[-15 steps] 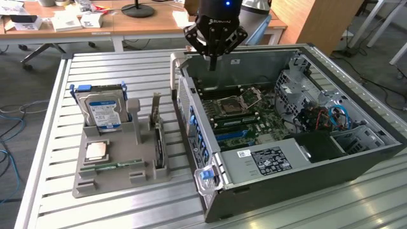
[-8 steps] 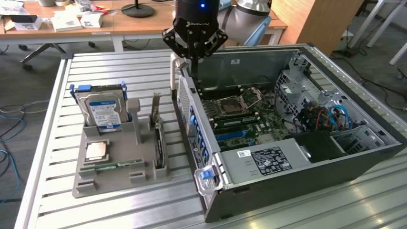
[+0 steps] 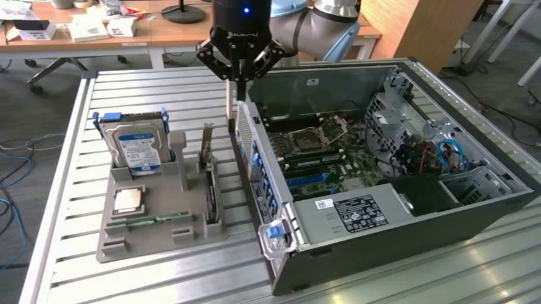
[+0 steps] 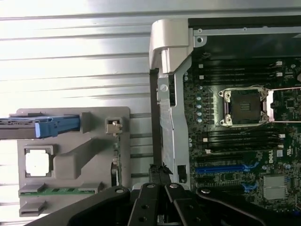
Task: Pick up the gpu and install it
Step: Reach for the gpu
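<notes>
Currently, the gripper point(image 3: 240, 94) point(image 4: 160, 181) hangs in the upper centre of the exterior frame with its fingers pressed together, over the left-hand wall of the open computer case point(image 3: 406, 234) point(image 4: 167, 56). The gpu point(image 3: 210, 187) point(image 4: 115, 162) stands on edge in a slot of the grey tray point(image 3: 118, 244) point(image 4: 99, 117), left of centre, apart from the gripper. Its silver bracket is toward the frame's top. A hard drive point(image 3: 137, 147) point(image 4: 42, 127) stands upright further left.

Thin black gpu point(image 3: 211, 193), silver bracket rising at one end, standing on its long edge in the grey holder's point(image 3: 144, 237) outermost slot.
</notes>
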### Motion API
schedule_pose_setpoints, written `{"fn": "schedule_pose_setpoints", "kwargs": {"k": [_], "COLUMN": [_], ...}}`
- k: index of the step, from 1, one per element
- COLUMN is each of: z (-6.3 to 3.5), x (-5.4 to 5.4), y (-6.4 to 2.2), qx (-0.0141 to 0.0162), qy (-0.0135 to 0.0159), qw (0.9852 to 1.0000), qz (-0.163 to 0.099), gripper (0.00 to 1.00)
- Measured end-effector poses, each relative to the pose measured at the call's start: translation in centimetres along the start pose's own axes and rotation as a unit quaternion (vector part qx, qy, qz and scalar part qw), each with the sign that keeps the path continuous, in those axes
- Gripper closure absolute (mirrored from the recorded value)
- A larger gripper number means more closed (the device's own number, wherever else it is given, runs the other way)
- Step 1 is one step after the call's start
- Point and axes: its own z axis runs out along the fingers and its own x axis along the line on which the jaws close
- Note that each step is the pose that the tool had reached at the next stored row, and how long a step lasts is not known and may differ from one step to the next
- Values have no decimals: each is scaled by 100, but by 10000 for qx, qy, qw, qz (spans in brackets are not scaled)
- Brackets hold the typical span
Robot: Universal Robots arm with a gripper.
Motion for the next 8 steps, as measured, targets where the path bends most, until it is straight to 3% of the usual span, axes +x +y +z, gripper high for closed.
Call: {"fn": "schedule_pose_setpoints", "kwargs": {"k": [8], "z": [23], "x": [353], "y": [0], "qx": [1], "qy": [0], "qw": [10000], "qz": [10], "gripper": [89]}}
